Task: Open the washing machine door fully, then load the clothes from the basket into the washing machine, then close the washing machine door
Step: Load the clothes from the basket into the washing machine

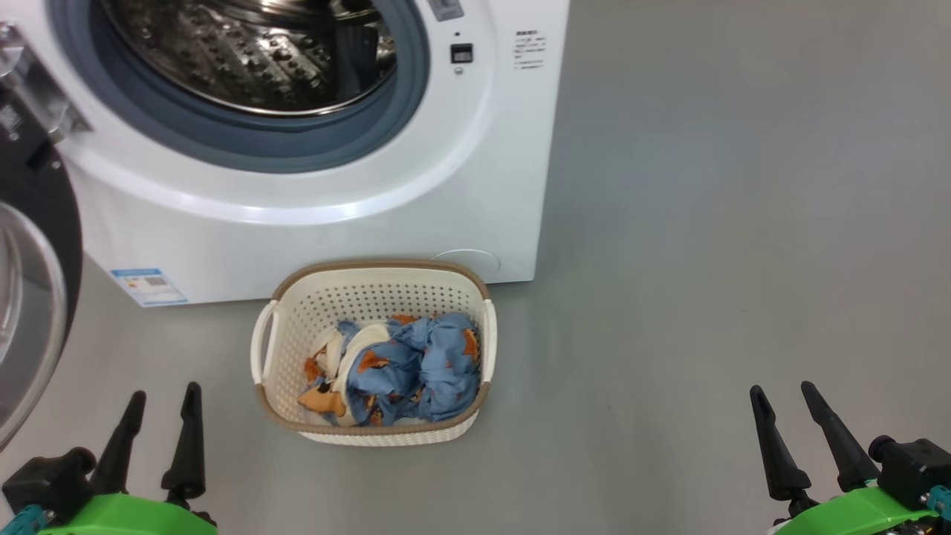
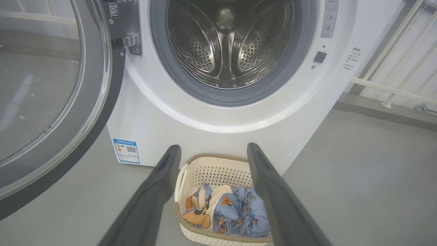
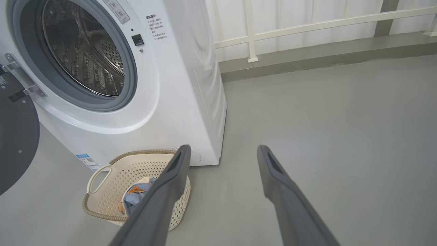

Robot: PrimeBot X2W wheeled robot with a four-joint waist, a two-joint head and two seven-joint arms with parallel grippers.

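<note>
While left claw (image 1: pixel 165 391), right claw (image 1: pixel 780 386) gape empty, basket (image 1: pixel 379 265) sits on grey floor (image 1: pixel 706 260) before washing machine (image 1: pixel 446 208).

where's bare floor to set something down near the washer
Wide bare floor right of the basket and washer, up to the right gripper. A narrow strip between basket and left gripper. Crowded left, where the open door stands.
</note>
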